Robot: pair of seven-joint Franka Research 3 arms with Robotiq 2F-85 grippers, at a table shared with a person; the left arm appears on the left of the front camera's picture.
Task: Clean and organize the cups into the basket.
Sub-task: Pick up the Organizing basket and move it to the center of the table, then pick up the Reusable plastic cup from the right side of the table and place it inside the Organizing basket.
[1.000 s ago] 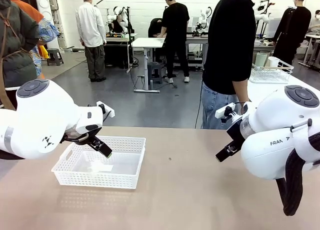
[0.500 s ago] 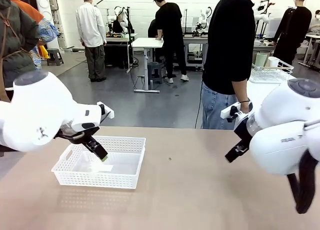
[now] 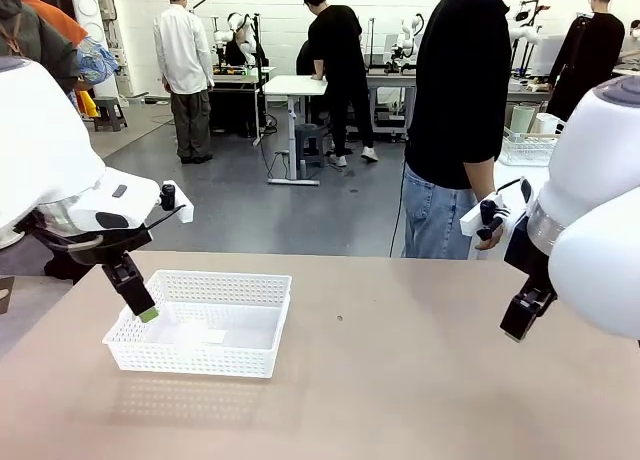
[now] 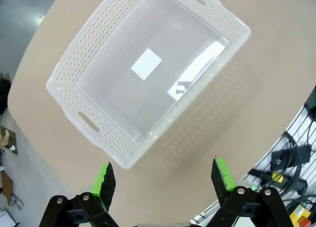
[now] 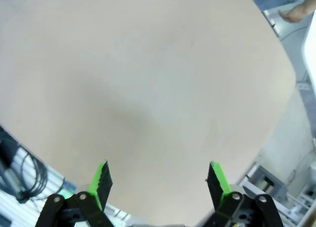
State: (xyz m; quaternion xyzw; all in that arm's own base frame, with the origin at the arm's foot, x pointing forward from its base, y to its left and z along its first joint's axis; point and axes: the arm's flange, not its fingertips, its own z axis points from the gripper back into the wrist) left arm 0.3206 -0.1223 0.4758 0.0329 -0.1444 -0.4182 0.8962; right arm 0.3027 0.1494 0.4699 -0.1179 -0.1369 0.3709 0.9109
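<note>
A: Basket (image 3: 200, 352), front view?
B: It sits on the table (image 3: 400, 390). The left gripper (image 3: 148, 313) is at the basket's left end, the right gripper (image 3: 520, 320) well off to its right.
A: Left wrist view?
B: Fingers spread wide, empty, just short of the basket's corner.
A: Right wrist view?
B: Jaws released, over bare table.
</note>
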